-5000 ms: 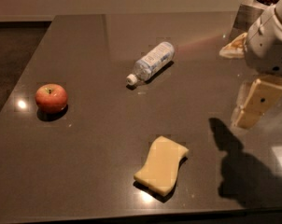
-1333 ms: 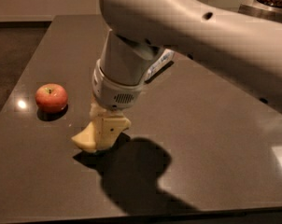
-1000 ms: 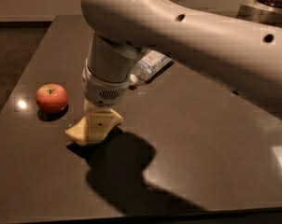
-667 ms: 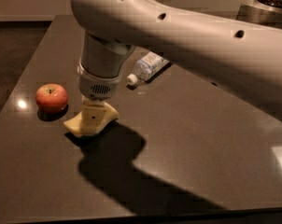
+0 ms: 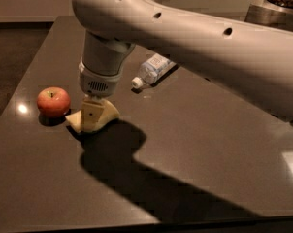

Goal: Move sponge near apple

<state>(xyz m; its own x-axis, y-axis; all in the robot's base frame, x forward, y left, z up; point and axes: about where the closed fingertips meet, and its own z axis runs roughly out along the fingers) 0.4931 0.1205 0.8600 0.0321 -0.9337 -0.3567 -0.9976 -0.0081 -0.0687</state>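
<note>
The red apple (image 5: 53, 101) sits on the dark table (image 5: 195, 144) at the left. The pale yellow sponge (image 5: 107, 114) lies just right of the apple, very close to it, partly hidden by my gripper. My gripper (image 5: 91, 116) comes straight down from the big white arm and is opening at the sponge, which rests on or just above the table top.
A clear plastic bottle (image 5: 152, 70) lies on its side behind the arm, cap toward the front left. A metal container (image 5: 277, 8) stands at the back right. The table's left edge runs close to the apple.
My gripper has carried the sponge leftward across the table, from the front middle to just beside the apple. The apple and the bottle have not moved.
</note>
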